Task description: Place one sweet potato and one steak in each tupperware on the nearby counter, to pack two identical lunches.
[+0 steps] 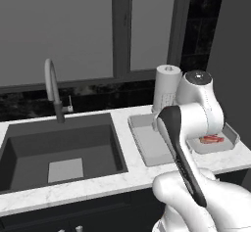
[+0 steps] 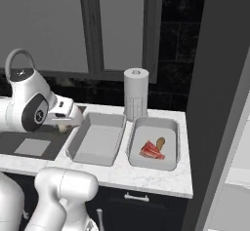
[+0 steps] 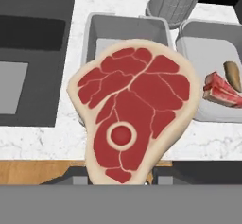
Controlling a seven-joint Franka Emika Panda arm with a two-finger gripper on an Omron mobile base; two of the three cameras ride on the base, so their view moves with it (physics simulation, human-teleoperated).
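A raw red steak (image 3: 132, 109) with a pale fat edge stands up from between the fingers of my gripper (image 3: 123, 178), which is shut on it. In the right base view the gripper (image 2: 66, 124) hangs just left of the left tupperware (image 2: 95, 140), near the sink's edge. That light-grey tub (image 3: 101, 29) is empty. The right tupperware (image 2: 171, 127) holds another steak (image 2: 151, 150) and a sweet potato (image 2: 160, 142) side by side; they are the steak (image 3: 220, 91) and sweet potato (image 3: 232, 74) of the hand view. My arm hides part of the right tub (image 1: 231, 137) in the left base view only.
A dark sink (image 1: 59, 148) with a curved faucet (image 1: 53, 89) lies left of the tubs in the white marble counter (image 2: 146, 176). A paper towel roll (image 2: 135, 93) stands behind the tubs by the window. A tall dark panel (image 2: 219, 103) bounds the counter on the right.
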